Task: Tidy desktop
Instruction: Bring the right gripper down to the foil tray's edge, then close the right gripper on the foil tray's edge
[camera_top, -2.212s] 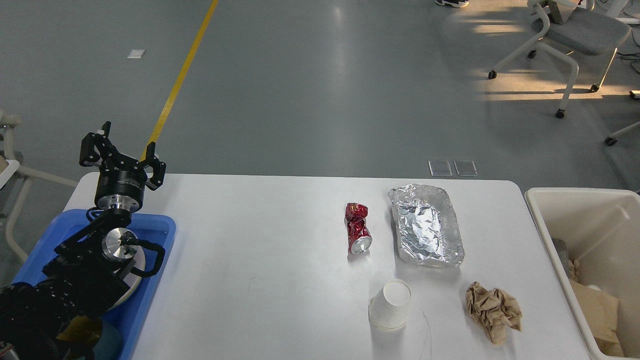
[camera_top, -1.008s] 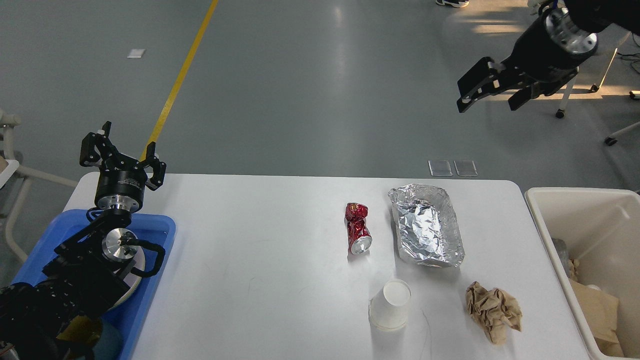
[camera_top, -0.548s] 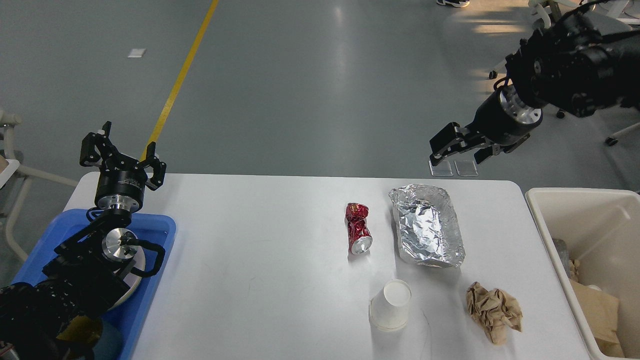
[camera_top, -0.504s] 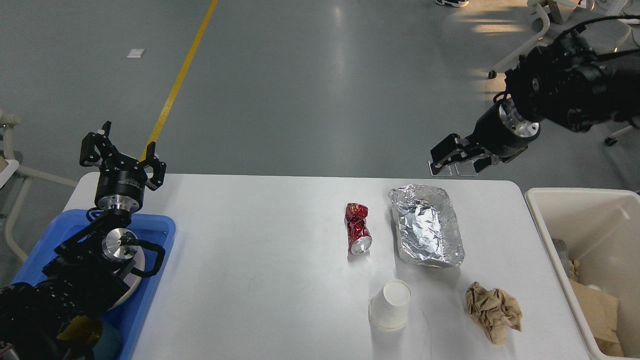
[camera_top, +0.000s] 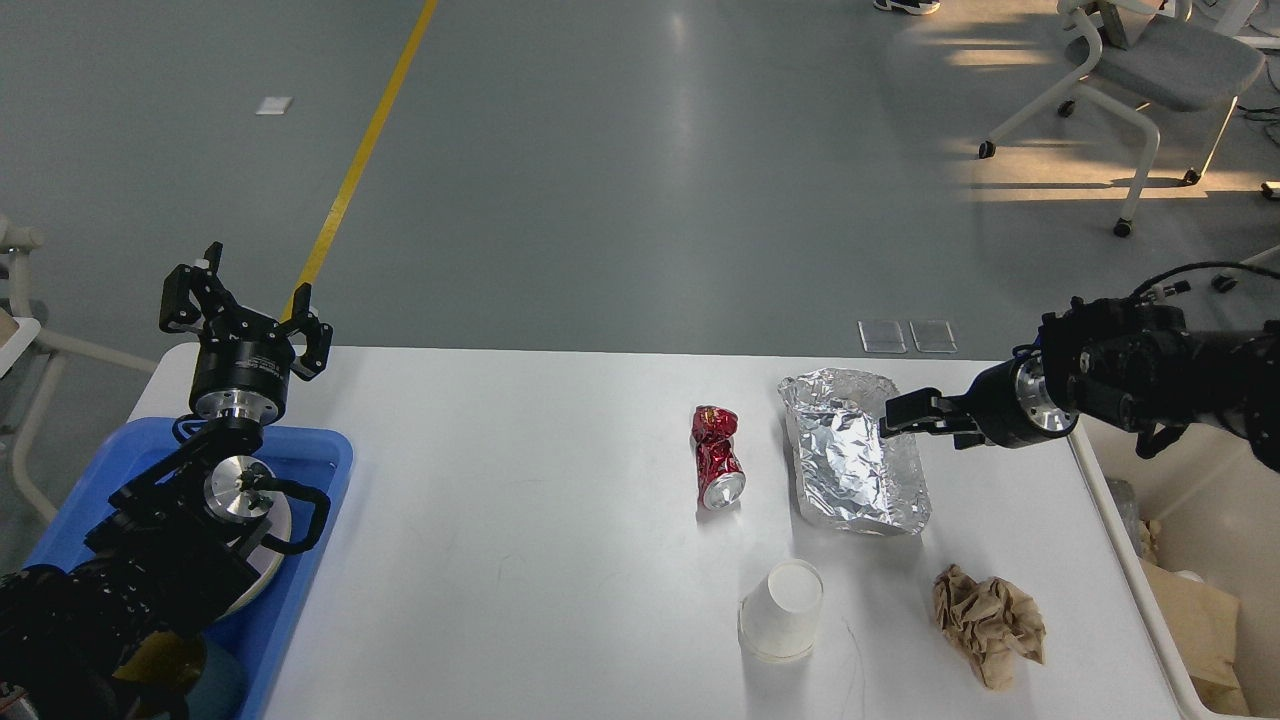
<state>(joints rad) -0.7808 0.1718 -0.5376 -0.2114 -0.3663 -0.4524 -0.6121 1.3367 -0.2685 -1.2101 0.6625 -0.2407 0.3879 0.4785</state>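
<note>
Left arm enters at 8 o'clock, wrist vertical, left gripper pointing to 12 with fingers spread. Right arm enters at 3 o'clock, roughly level, right gripper pointing to 9; fingers open.

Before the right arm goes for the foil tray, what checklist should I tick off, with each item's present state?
1. Right gripper at the foil tray's right rim: not yet, still above it.
2. Its fingers open enough to take the rim: ok.
3. Foil tray apart from the crushed red can: ok.
4. Paper cup and brown paper wad out of the approach: ok.
5. Cream bin beside the desktop for the drop: ok.
6. Left gripper open, far from the work: ok.
</note>
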